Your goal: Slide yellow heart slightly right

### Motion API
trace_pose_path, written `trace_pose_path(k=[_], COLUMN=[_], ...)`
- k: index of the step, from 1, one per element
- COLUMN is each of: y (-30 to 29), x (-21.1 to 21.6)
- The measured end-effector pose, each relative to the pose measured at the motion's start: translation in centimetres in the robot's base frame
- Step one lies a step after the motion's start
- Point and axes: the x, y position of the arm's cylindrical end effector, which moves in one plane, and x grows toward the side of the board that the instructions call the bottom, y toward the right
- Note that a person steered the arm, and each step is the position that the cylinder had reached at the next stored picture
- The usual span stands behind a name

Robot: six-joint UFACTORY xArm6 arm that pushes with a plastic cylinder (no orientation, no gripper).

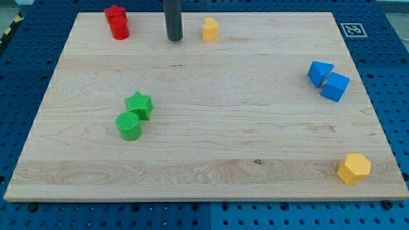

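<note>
My tip (174,39), a bare rod with nothing to open or close, rested on the desk (211,147), the yellow heart (209,29) just to its right, red blocks (117,22) to its left.

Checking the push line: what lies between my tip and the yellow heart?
Only bare board, in the camera view: my tip stands just left of the yellow heart.
</note>
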Motion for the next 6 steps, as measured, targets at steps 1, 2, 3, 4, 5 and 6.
trace_pose_path(k=[1,2,3,4,5,6], y=[3.3,5.0,7.1,10.6,13.8,17.3], x=[-2.4,-1.8,0.2,0.5,-0.6,-1.9])
